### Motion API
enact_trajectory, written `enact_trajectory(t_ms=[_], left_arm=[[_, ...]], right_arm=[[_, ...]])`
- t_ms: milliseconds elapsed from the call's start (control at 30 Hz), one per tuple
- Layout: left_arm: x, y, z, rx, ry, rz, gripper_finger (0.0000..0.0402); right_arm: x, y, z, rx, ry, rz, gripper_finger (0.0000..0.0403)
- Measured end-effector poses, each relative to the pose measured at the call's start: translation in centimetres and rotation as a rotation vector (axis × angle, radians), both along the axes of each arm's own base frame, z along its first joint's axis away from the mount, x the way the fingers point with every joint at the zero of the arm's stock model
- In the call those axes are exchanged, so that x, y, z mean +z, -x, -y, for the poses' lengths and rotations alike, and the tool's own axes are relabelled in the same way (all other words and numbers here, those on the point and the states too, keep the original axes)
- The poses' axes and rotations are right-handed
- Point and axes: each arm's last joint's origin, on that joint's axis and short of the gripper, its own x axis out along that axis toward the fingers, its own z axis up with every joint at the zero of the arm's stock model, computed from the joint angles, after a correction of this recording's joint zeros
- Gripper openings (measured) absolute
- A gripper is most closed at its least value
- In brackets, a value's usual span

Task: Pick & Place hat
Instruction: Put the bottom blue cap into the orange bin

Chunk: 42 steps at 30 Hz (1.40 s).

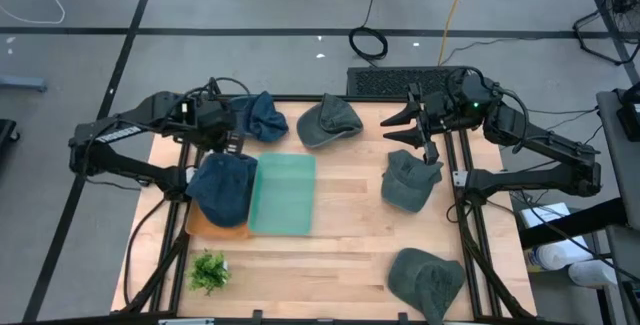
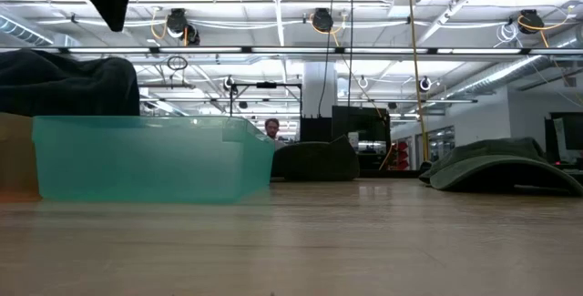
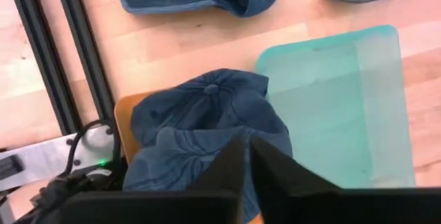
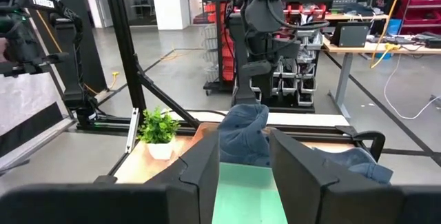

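Low view: the orange box is cut off at the frame edge, and the teal bin (image 2: 150, 159) blocks most of what lies behind it. A person's head shows far off in the room, too small to describe. Right wrist view: white lettering on the dark left arm, too small to read reliably.

Left gripper (image 3: 247, 156): fingers closed together, nothing between them, hovering just above the blue hat (image 1: 224, 185). That hat sits heaped on the orange box (image 1: 205, 225), just beside the bin. Second blue hat (image 1: 262, 117) lies at the table's far edge, behind the left gripper.

Right gripper (image 1: 408, 120): raised above the table's far right, partly open, empty; a green hat (image 1: 409, 181) lies near it on the table.
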Motion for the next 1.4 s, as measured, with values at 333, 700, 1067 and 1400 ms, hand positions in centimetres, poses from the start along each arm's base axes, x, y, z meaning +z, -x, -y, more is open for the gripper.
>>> enact_trajectory(t_ms=[333, 700, 1067, 1400], left_arm=[[-4.5, 0.4, 0.2, 0.112, 0.164, -0.128, 0.0003], [-10.1, 1.4, 0.8, 0.179, 0.262, -0.336, 0.0001], [-12.6, 0.1, 2.8, -0.064, 0.328, -0.343, 0.0001], [-14.5, -3.5, 2.2, -0.26, 0.165, -0.219, 0.0001]], right_arm=[[-0.1, 0.0, 0.0, 0.003, 0.042, 0.002, 0.0118], [-0.3, 0.0, 0.0, 0.003, 0.038, -0.026, 0.0118], [-0.4, 0.0, 0.0, 0.006, 0.064, -0.029, 0.0118], [-0.4, 0.0, 0.0, 0.008, 0.087, -0.025, 0.0118]])
